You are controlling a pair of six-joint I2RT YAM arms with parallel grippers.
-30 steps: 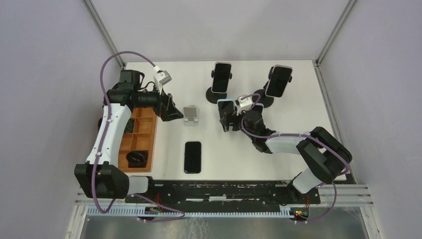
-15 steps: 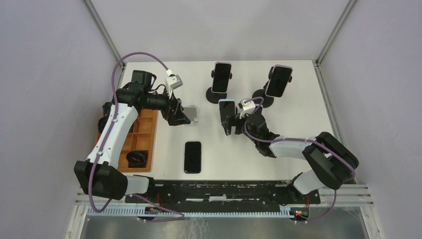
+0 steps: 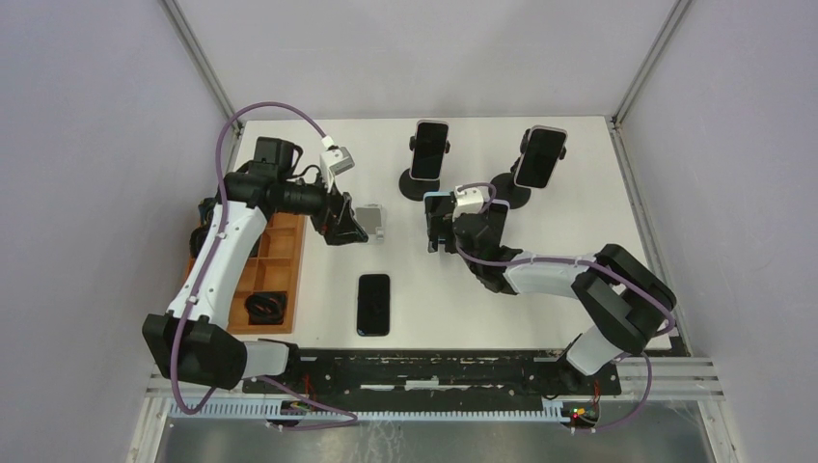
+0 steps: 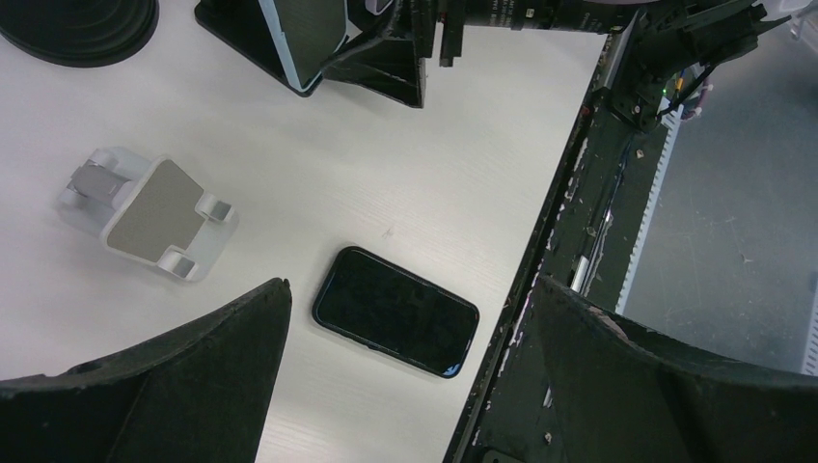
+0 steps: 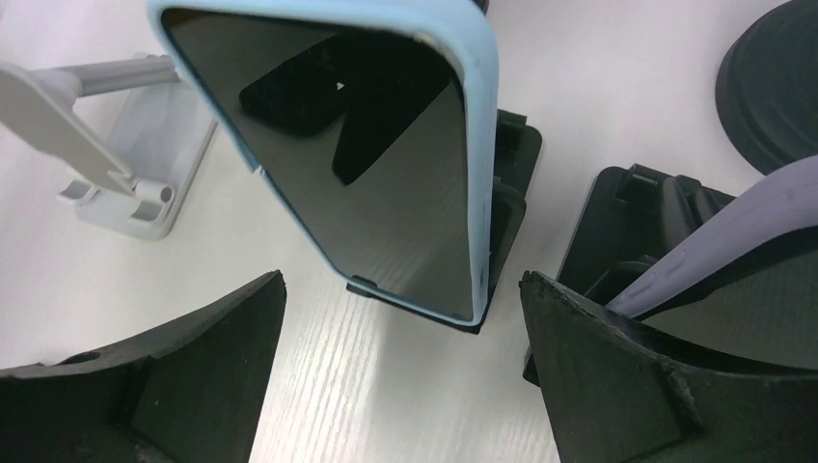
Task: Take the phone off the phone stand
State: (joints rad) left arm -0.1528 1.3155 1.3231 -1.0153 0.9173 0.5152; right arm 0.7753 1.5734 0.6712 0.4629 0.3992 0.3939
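A phone in a light blue case (image 5: pixel 386 164) leans upright in a small black stand (image 5: pixel 504 193) at mid table; it also shows in the top view (image 3: pixel 436 199). My right gripper (image 5: pixel 402 278) is open, its fingers on either side of the phone's lower end without touching it; the top view shows the gripper (image 3: pixel 442 236) just in front of the phone. My left gripper (image 4: pixel 410 286) is open and empty, hovering beside an empty white stand (image 4: pixel 154 217), which also shows in the top view (image 3: pixel 373 222). A black phone (image 3: pixel 373 304) lies flat on the table.
Two more phones stand on black round-based stands at the back (image 3: pixel 429 149) (image 3: pixel 538 157). A lilac-cased phone in a black stand (image 5: pixel 714 241) is close to my right finger. An orange compartment tray (image 3: pixel 265 270) lies at the left. The table's front edge (image 4: pixel 540 251) is near.
My left arm swung right toward the white stand and now holds still. My right gripper drew back, then moved in closer to the light blue phone.
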